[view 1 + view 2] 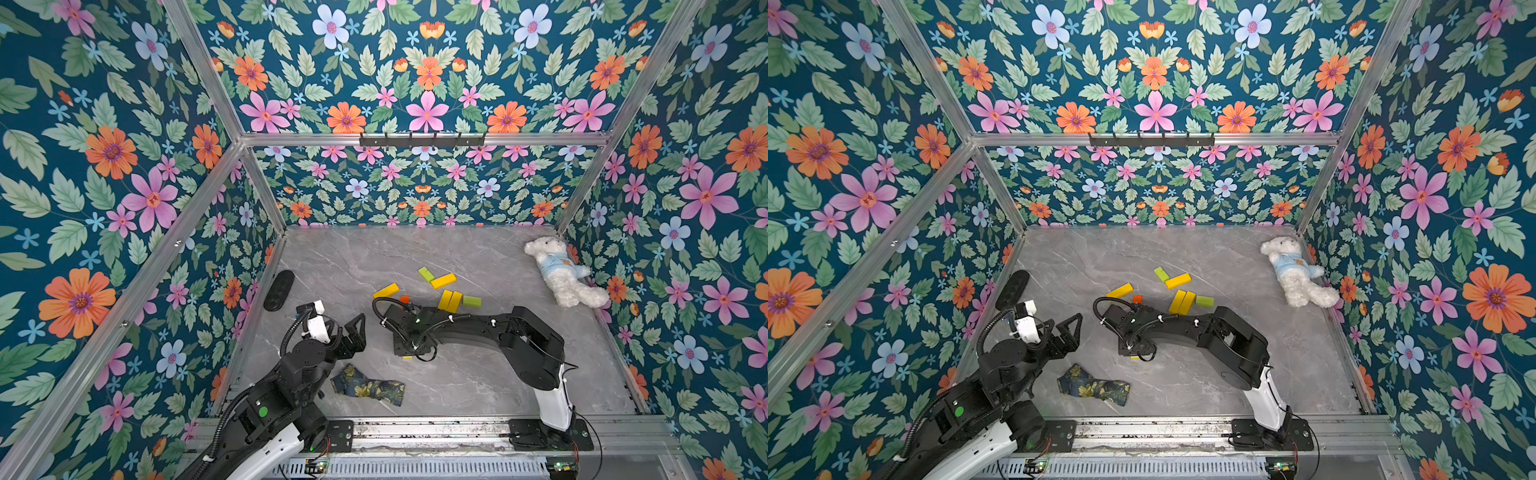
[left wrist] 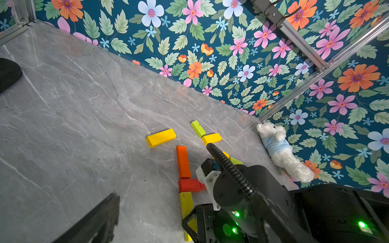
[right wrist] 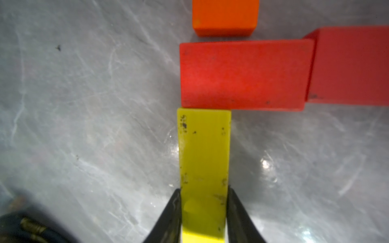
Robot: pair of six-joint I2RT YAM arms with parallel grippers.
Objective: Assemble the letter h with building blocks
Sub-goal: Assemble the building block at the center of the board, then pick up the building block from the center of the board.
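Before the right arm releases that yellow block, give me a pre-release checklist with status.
1. Grip: right gripper starting to open around the held yellow block, jaws on both long sides: ok.
2. Its far end against the red block: touching, ok.
3. Lined up with the orange block beyond the red one: ok.
4. Held block resting flat on the table: cannot tell.
5. The left gripper open, away from the build: ok.
6. A spare yellow block lying free for the next piece: ok.
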